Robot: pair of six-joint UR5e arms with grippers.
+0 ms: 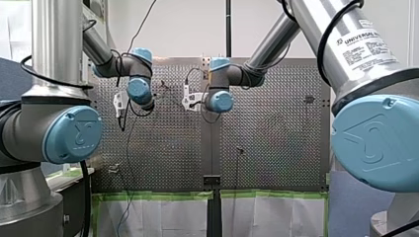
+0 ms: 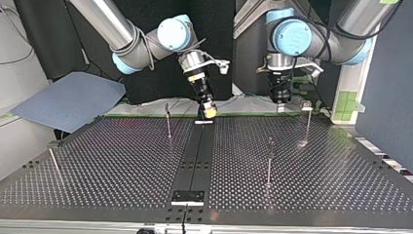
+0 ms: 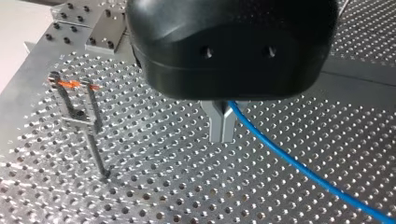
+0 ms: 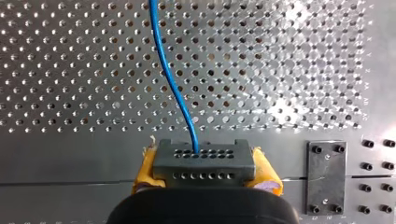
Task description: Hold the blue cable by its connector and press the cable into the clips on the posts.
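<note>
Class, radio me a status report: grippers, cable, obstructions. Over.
Right gripper shut on connector. Left gripper shut, cable alongside. Post holds no cable. Nothing blocking.

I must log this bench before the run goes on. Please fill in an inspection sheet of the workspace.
Surface: perforated metal table.
Job's things: blue cable running out of the grey connector; post with clip, no cable in it.
Clutter: nothing seen.
Grippers: right gripper, yellow pads, shut on the connector; left gripper, metal fingers, shut beside the cable.
Cables: black cable looped over my right arm.
Surroundings: blue sheet beside the table; green tape along its edge.
</note>
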